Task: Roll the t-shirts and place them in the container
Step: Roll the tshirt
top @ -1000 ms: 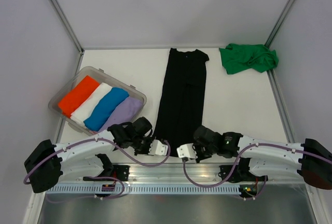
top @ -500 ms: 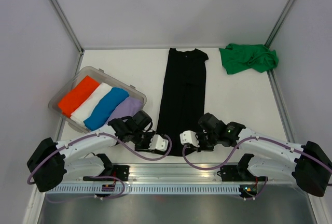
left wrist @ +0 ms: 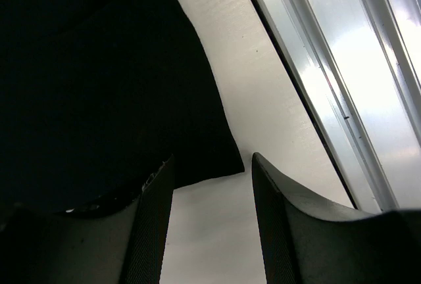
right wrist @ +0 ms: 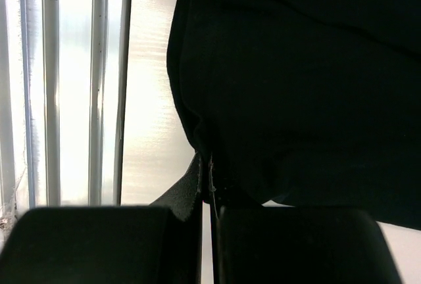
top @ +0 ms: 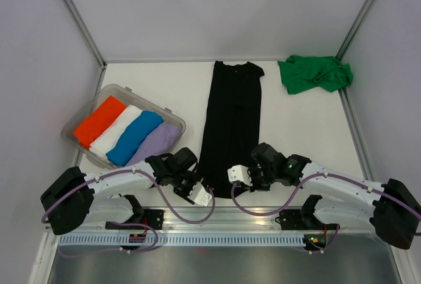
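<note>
The black shirt [top: 230,119] lies in the middle of the table [top: 299,133], folded into a long narrow strip with the collar far and the hem near, just in front of my two arms. My right gripper [right wrist: 209,165] is pressed closed at the near right corner of the hem, and the cloth runs up into the tips, so I judge that it has a pinch of the fabric. My left gripper [left wrist: 212,162] stands open, about half of its width, with the near left corner of the hem just beyond the fingers [left wrist: 154,218]; it holds nothing.

The cloth looks thin, light and very soft, so I think it will sag and will not keep its shape. A hold at the two hem corners, through all the layers, seems best to me, because the roll can start straight from there.

The green shirt [top: 314,73] waits crumpled at the far right. Four rolled shirts lie in the tub [top: 71,133] on the left.
</note>
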{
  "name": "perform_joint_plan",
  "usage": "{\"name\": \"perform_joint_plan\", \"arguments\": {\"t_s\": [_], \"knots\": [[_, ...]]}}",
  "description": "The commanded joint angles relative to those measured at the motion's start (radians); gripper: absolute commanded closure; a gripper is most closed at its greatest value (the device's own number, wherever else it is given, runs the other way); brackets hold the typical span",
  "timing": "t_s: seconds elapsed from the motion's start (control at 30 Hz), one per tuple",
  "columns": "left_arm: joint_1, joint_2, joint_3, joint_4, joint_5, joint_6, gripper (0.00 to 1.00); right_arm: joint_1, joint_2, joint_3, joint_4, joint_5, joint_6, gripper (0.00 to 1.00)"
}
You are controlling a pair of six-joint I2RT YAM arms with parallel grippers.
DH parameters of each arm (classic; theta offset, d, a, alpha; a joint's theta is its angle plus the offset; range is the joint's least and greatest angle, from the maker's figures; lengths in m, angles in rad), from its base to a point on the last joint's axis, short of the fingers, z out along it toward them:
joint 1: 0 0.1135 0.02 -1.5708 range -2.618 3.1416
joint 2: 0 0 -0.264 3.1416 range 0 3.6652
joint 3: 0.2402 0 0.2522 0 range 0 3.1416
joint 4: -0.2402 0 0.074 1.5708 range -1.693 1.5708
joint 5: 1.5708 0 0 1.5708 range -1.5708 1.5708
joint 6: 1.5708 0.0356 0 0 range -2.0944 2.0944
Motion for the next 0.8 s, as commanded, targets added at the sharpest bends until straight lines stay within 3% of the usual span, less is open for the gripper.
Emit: {"name": "perform_joint_plan", "arguments": {"t_s": [0.0,0.23,0.47,0.67,0.77], "knots": [[-0.004,0.005,-0.044,0.025,0.015,0.190,0.45,-0.007,-0.021,-0.006,0.029,-0.033,-0.029,1.00],[-0.002,0.077,-0.008,-0.069,-0.008,0.256,0.47,-0.008,-0.056,-0.018,0.024,-0.024,-0.031,1.00],[-0.001,0.102,0.112,-0.295,0.053,0.330,0.46,-0.010,-0.050,-0.014,0.015,-0.021,-0.042,1.00],[-0.001,0.157,0.115,-0.274,0.004,0.307,0.45,-0.011,-0.056,-0.017,0.013,-0.013,-0.046,1.00],[-0.002,0.177,0.133,-0.210,0.000,0.226,0.43,-0.011,-0.068,-0.024,0.017,-0.013,-0.040,1.00]]}}
